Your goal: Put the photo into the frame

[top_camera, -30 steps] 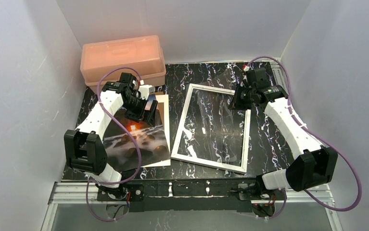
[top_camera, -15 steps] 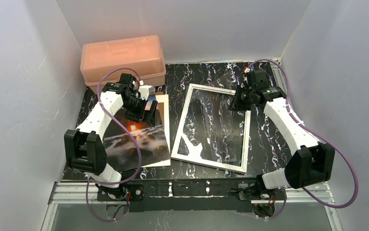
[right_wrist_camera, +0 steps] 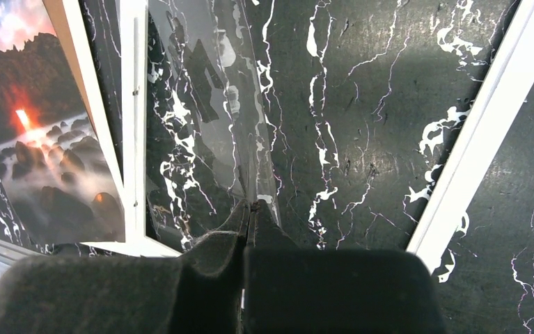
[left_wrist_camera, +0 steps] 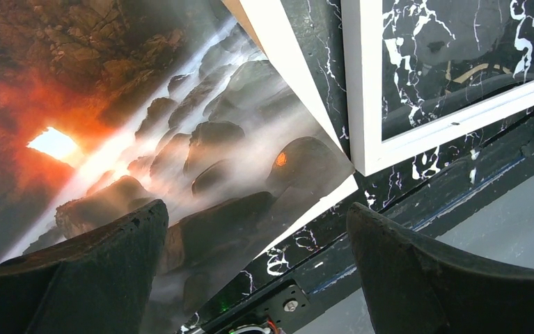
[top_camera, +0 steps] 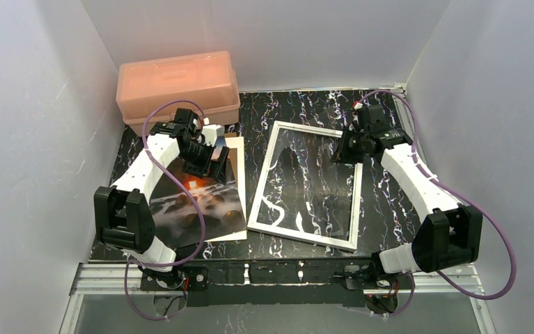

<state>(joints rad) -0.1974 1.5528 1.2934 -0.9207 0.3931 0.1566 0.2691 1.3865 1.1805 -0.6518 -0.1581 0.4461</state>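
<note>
The photo (top_camera: 201,202), a sunset over dark rocks, lies face up at the table's left; its sun and rocks fill the left wrist view (left_wrist_camera: 201,139). Above its far part hangs my left gripper (top_camera: 211,161), open, with nothing between the fingertips (left_wrist_camera: 253,209). The white frame (top_camera: 260,188) lies flat at the middle, and its corner shows beside the photo (left_wrist_camera: 361,83). My right gripper (top_camera: 340,149) is over the frame's far right corner, shut on the edge of the clear pane (right_wrist_camera: 208,104). The pane slopes down from the pinched fingertips (right_wrist_camera: 252,205).
A salmon-pink plastic box (top_camera: 178,83) stands at the back left, just behind the left arm. A tan backing board (top_camera: 236,149) sticks out from under the photo's right edge. White walls close in both sides. The table's metal front rail (left_wrist_camera: 417,209) runs near the photo's corner.
The right gripper has shifted slightly with the pane, and the reflections inside the frame have moved. The left gripper stays open over the photo.
</note>
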